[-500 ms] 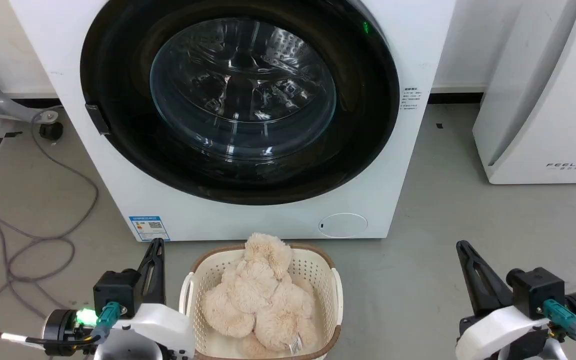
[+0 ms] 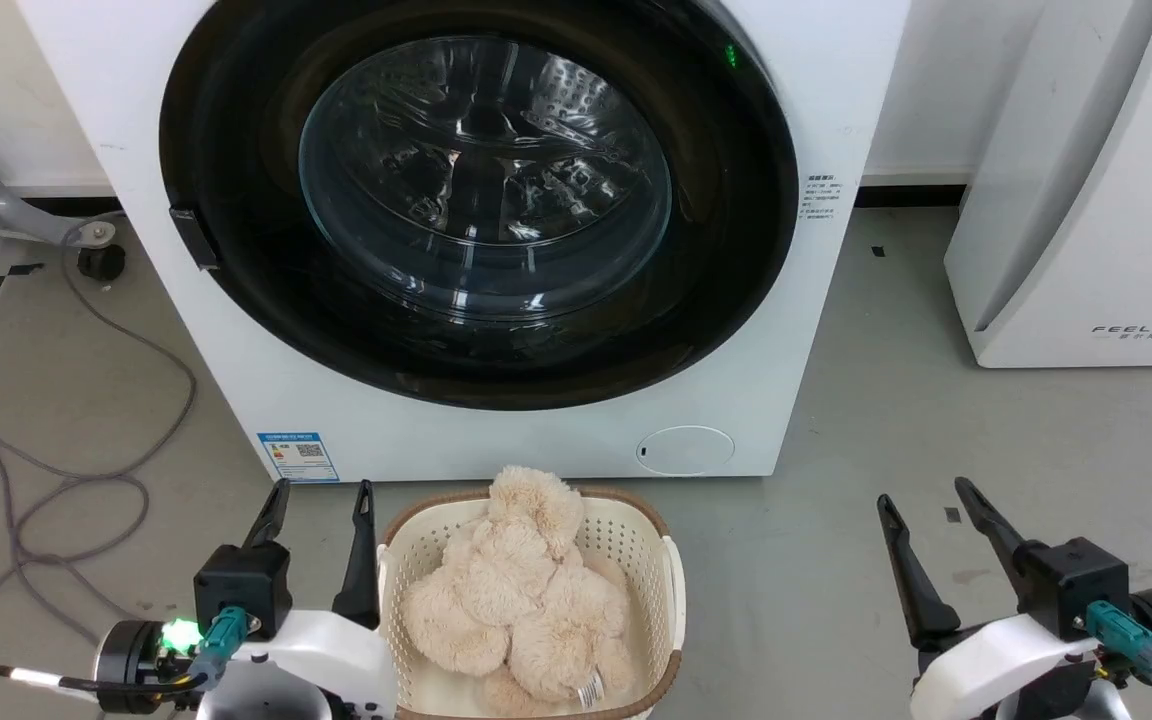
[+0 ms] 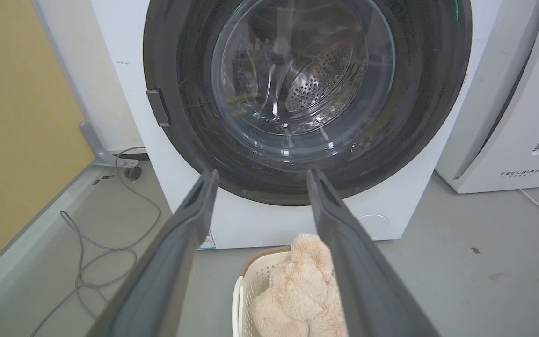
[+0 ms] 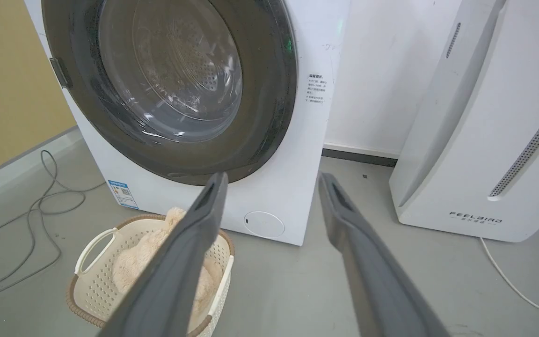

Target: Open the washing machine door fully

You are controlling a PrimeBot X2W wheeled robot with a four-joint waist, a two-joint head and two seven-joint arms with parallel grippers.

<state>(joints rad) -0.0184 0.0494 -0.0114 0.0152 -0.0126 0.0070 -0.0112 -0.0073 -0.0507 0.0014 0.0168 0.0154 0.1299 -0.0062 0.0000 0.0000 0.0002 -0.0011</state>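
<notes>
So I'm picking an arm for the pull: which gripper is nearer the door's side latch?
Left. The left gripper sits below and slightly right of the latch on the washing machine door's left edge; the right gripper is far across, past the basket.

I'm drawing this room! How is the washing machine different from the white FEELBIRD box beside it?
The washing machine has a big round black door with glass in the middle; the FEELBIRD box has a plain front. The washing machine has a blue label low down; the FEELBIRD box has grey lettering there. Both are white and stand on the grey floor.
</notes>
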